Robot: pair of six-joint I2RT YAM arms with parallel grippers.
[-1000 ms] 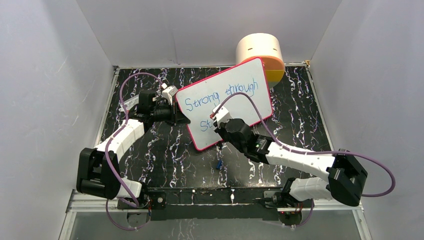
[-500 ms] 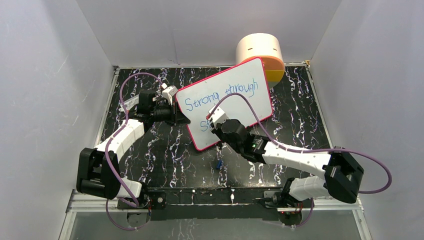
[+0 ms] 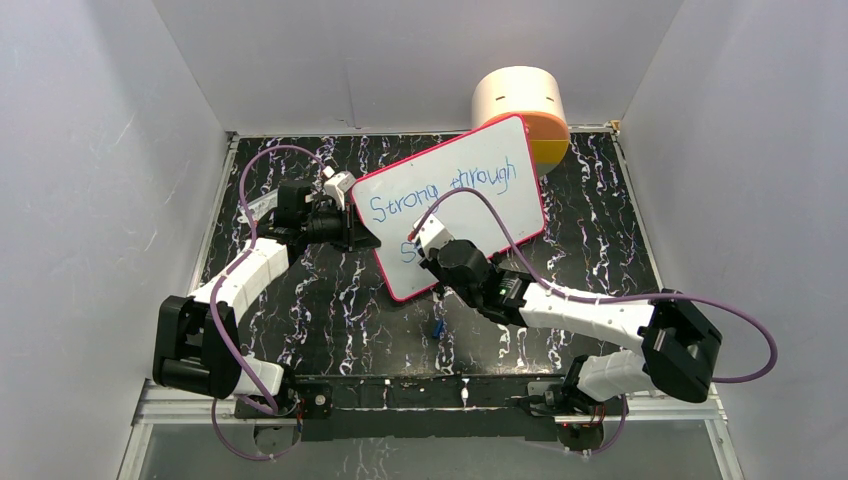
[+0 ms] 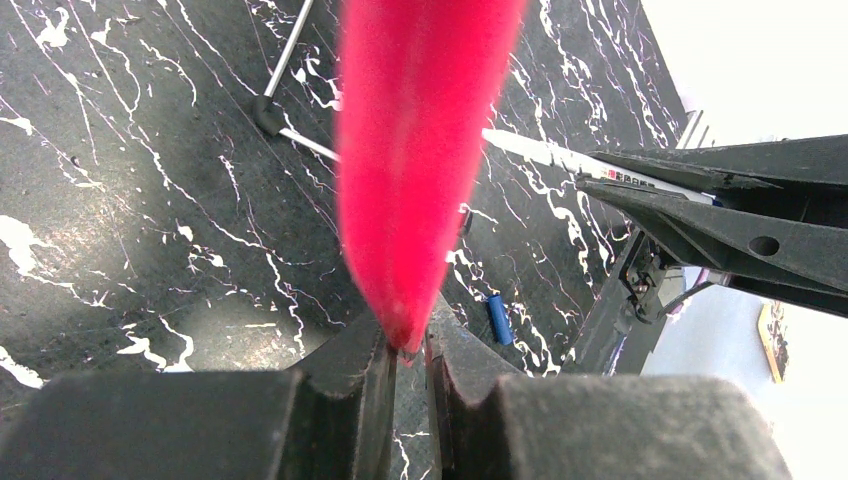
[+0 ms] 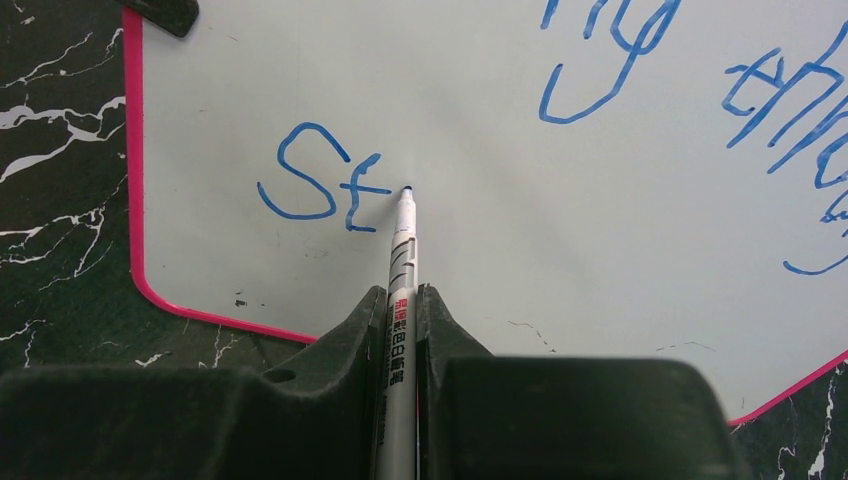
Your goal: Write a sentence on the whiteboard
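Note:
The whiteboard, white with a pink frame, stands tilted on the black marbled table. My left gripper is shut on its left edge; in the left wrist view the blurred pink edge runs down between the closed fingers. The sentence reads "Strong through" in blue, with "St" below it. My right gripper is shut on a silver marker. The marker's tip rests on the board just right of the "t". Seen from above, my right wrist covers most of the second line.
A cream and orange round container stands at the back behind the board. A blue marker cap lies on the table in front of the board, also in the left wrist view. White walls close in the table.
My right arm has moved a little to the left over the board's second line, hiding more of the "St". The left arm and the board have not moved.

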